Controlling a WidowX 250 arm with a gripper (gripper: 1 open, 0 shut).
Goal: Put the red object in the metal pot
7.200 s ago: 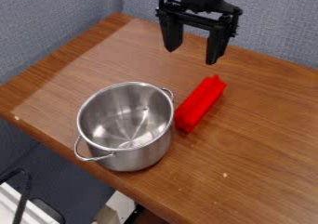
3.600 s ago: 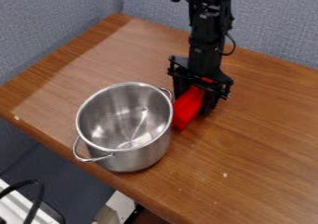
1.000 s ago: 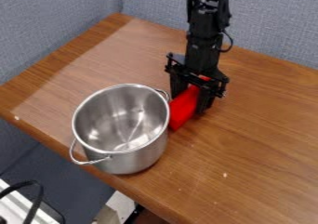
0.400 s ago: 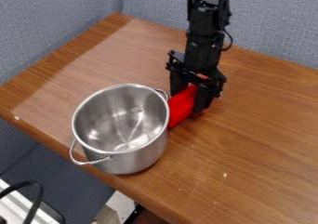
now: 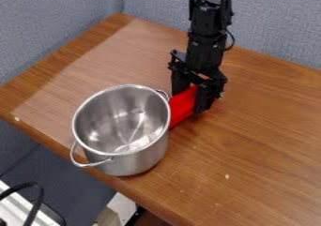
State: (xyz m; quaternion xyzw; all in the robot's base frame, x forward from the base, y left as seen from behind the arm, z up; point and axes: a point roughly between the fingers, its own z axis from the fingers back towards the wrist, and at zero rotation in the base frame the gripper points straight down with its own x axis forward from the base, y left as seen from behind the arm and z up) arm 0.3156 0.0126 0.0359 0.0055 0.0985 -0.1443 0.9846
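The red object [image 5: 186, 107] lies low on the wooden table [image 5: 75, 75], just right of the metal pot [image 5: 119, 131], and its near end almost touches the pot's rim. My gripper [image 5: 196, 91] points straight down over the block's far half, with its black fingers shut on the block from both sides. The far part of the block is hidden behind the fingers. Nothing lies inside the shiny pot, one of whose two loop handles faces the front left.
The table's front edge runs close below the pot. A grey-blue fabric wall [image 5: 75, 9] stands behind the table. The black arm [image 5: 207, 23] rises from the gripper toward the top of the view.
The gripper and red block have stayed in place over the last second, still shut together. The pot has not moved.
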